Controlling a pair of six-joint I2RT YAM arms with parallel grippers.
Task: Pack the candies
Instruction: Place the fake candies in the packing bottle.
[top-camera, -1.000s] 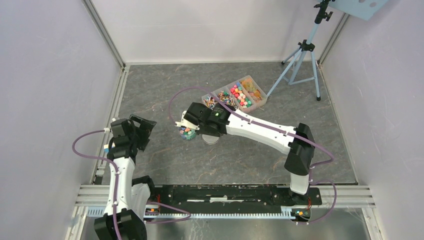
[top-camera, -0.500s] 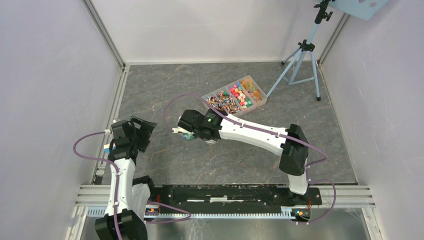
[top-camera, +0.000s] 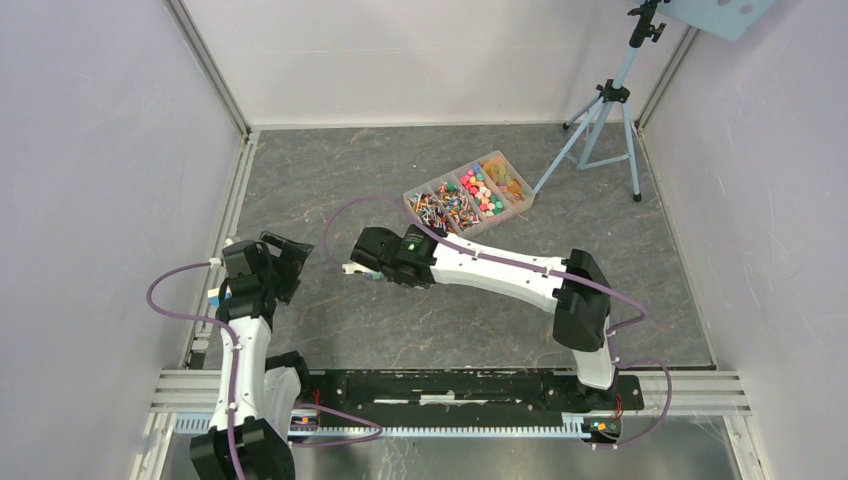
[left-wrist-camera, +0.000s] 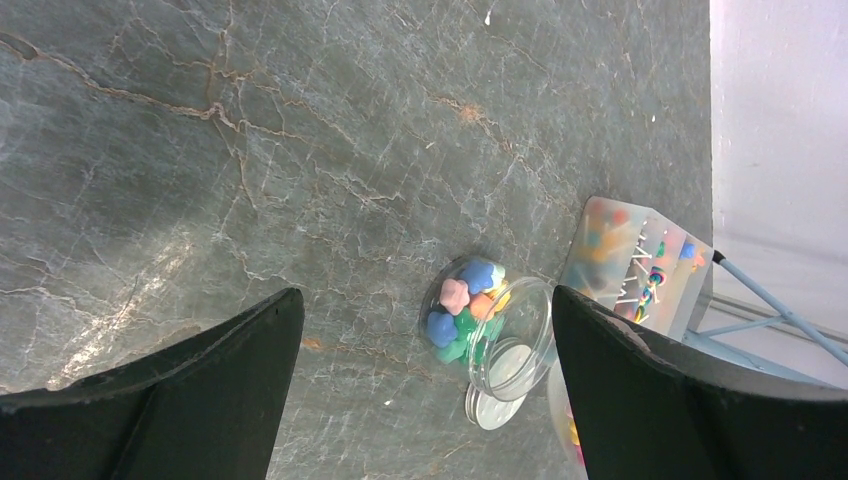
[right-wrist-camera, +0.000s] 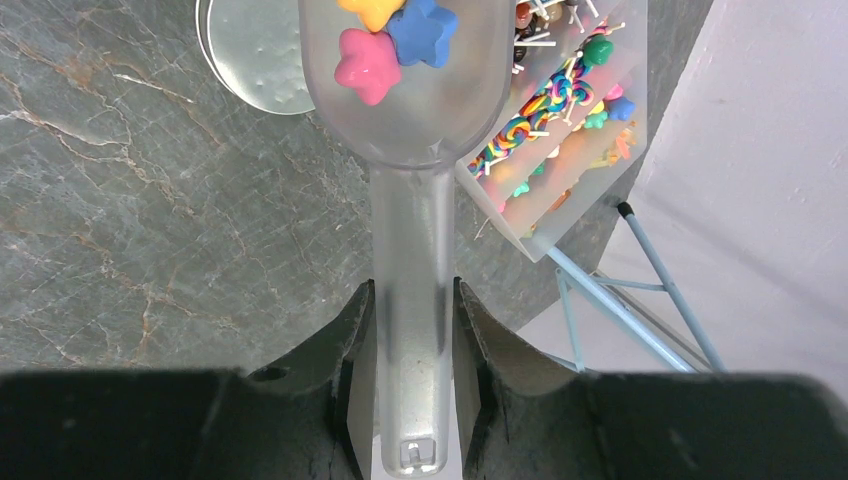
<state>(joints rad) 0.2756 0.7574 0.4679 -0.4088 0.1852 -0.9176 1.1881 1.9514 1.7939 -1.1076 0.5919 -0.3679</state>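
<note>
Grey veined bench (top-camera: 330, 180), white walls. Right hand (right-wrist-camera: 412, 300): clenched on scoop (right-wrist-camera: 410, 100) loaded with candies (right-wrist-camera: 395, 45), near jar (left-wrist-camera: 480, 320). Left hand (left-wrist-camera: 425, 298): released, apart from jar. Step: filling. Next: tip scoop over jar mouth.

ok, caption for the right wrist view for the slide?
Right end effector grips a translucent plastic scoop carrying pink, blue and yellow star-shaped candies.

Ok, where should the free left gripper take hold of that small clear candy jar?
Probably the jar's round side wall, below the rim, coming in level from the robot's left. It stands upright, mouth open, and the right gripper holds a loaded scoop close by, so keep the top free.
</note>
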